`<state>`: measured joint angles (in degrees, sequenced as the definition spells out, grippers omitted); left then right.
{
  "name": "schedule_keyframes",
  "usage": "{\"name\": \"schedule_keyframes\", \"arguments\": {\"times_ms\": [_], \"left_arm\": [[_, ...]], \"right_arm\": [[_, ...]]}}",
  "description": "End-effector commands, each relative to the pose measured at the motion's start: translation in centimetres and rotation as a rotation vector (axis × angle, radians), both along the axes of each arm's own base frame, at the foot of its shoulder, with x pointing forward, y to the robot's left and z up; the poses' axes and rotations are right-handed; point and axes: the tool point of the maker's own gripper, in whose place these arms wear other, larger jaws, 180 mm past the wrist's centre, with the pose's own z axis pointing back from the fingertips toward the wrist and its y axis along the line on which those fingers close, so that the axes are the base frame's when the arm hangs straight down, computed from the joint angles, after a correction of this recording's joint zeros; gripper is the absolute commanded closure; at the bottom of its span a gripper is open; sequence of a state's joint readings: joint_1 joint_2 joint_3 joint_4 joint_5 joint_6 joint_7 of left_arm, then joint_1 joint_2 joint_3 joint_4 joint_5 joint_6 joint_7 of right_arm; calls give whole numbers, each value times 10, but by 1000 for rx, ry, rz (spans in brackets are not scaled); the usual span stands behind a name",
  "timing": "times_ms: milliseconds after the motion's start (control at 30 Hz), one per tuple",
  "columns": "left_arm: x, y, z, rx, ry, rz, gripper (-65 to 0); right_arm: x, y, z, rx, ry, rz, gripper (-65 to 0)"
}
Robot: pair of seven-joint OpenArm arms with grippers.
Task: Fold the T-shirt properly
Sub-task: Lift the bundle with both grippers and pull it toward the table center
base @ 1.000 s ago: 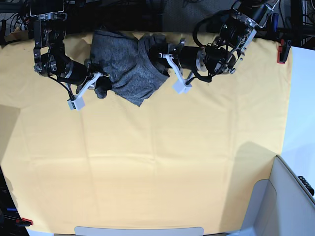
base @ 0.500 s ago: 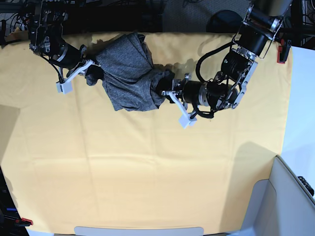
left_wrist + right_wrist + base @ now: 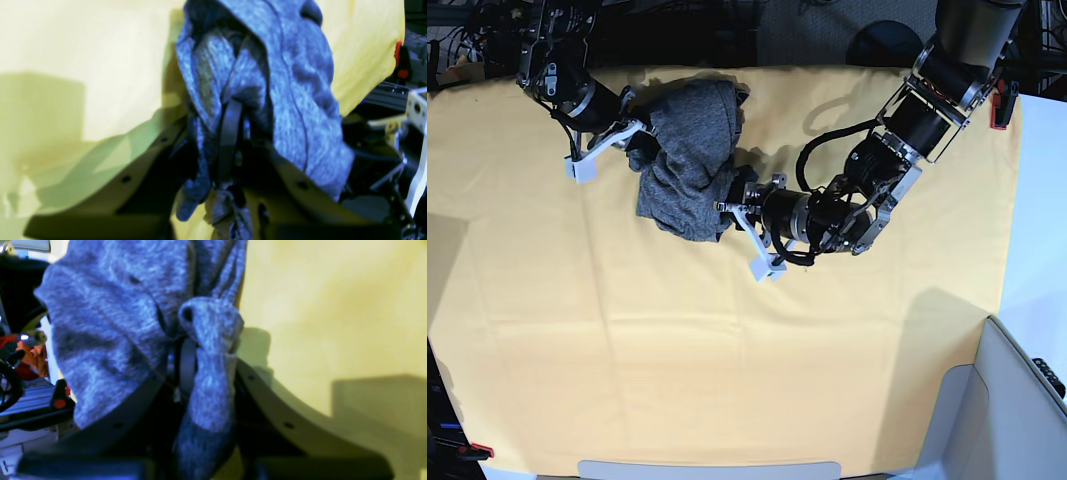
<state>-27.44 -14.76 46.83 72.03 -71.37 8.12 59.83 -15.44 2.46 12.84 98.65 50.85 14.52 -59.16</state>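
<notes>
The T-shirt [image 3: 689, 150] is a bunched heather-grey bundle at the back of the yellow table cloth [image 3: 727, 350], stretched between both grippers. My left gripper [image 3: 730, 208] comes in from the base view's right and is shut on the bundle's lower edge. In the left wrist view the T-shirt [image 3: 290, 83] drapes over the left gripper [image 3: 233, 110], with fabric pinched between the jaws. My right gripper [image 3: 635, 142] is shut on the bundle's left side. In the right wrist view a rolled fold of the T-shirt [image 3: 110, 323] sits in the right gripper [image 3: 188, 350].
A red clamp [image 3: 999, 108] holds the cloth at the back right corner, and another red clamp [image 3: 477, 452] sits at the front left. A grey-white bin [image 3: 1017, 420] stands at the front right. Dark frame and cables run behind the table's back edge.
My left gripper has pulled its end of the T-shirt forward and to the base view's left. My right gripper has moved back and slightly right. The bundle now hangs more upright between them.
</notes>
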Motion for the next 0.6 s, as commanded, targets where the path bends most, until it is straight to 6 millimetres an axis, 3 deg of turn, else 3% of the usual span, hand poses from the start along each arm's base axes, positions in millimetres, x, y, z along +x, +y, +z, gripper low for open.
{"name": "schedule_keyframes", "arguments": {"times_ms": [0,333,567], "left_arm": [[16,-5,14,-15,-38,14,-4],[46,-2,33,-5,-96,31,-4],[47,-1,31,-1,-90,36,-23]], "right_arm": [[4,8,9,30,-28,10,-11],[0,13,8,41,-20,13,-11],[0,11,7,39,-19,7,-13]]}}
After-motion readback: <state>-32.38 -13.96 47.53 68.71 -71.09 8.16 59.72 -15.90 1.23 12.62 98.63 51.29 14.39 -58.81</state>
